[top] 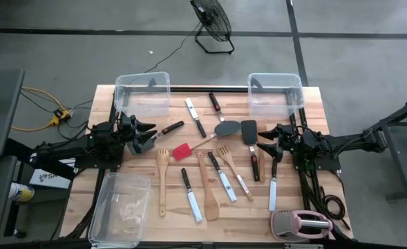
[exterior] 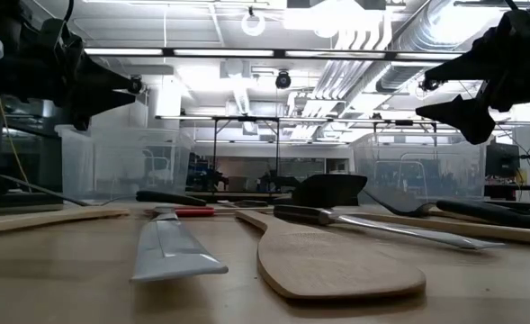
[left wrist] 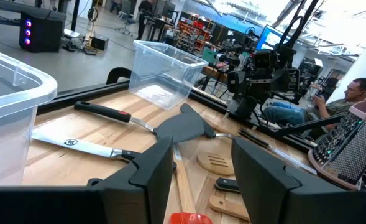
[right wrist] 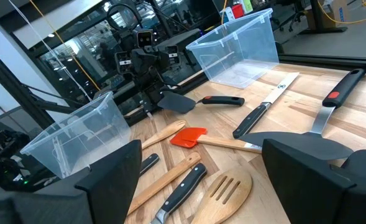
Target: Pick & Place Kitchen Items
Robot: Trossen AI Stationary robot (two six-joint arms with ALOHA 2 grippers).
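Hovering above table (top: 141, 207), left end effector (top: 150, 135) parted, empty; right end effector (top: 264, 142) spread wide, empty, over utensils (top: 213, 173).

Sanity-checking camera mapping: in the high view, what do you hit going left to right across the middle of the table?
left gripper → red spatula → grey spatula → black spatula → right gripper

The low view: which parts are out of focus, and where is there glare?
Low view: the near wooden spoon and white knife blade are soft; the ceiling lights glare brightly, so both grippers show only as dark shapes. High view: lighting is even, with faint shadows under the utensils.
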